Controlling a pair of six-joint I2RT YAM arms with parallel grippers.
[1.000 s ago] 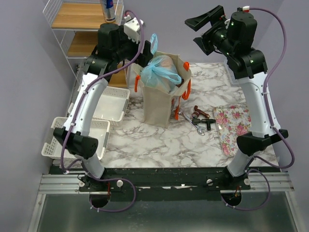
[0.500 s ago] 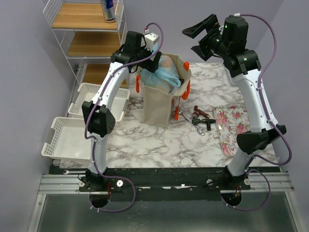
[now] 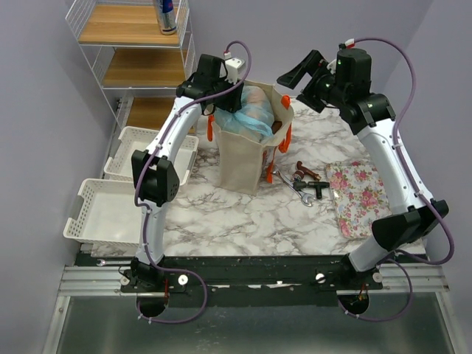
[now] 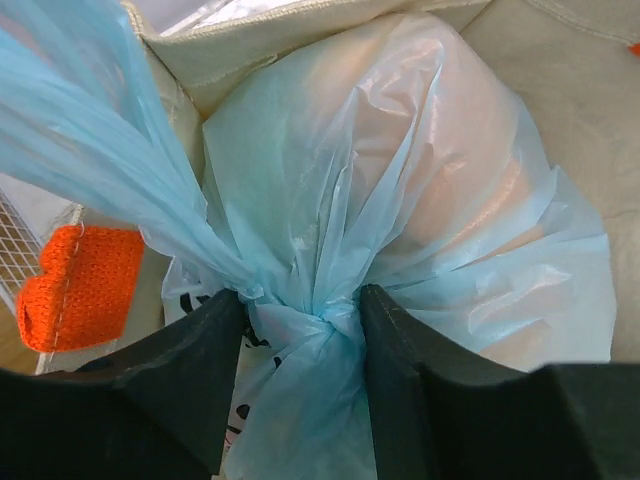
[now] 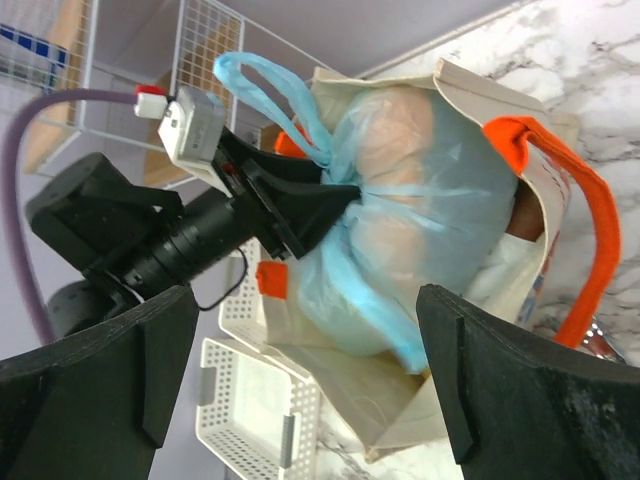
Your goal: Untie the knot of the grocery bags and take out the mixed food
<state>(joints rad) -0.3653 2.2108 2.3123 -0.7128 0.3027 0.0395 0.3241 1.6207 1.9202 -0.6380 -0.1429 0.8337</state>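
A beige canvas tote (image 3: 243, 158) with orange handles (image 5: 560, 190) stands on the marble table. Inside it sits a light-blue plastic bag (image 3: 254, 116), tied at the top, with pale food showing dimly through the film. My left gripper (image 3: 225, 103) reaches in from the tote's far left; in the left wrist view its two black fingers press against both sides of the knot (image 4: 322, 318). The bag's loose ends (image 4: 90, 150) stream up and left. My right gripper (image 3: 299, 82) hovers open above the tote's right side, nothing between its fingers (image 5: 110, 370).
Two white perforated baskets (image 3: 110, 210) (image 3: 158, 151) sit left of the tote. A wire shelf at the back left carries a drink can (image 3: 168, 15). Metal tools (image 3: 306, 181) and a floral cloth (image 3: 358, 195) lie to the right of the tote.
My left arm came down from above to the blue bag, and its jaws closed in on the knot. The right arm dropped slightly toward the tote, still open.
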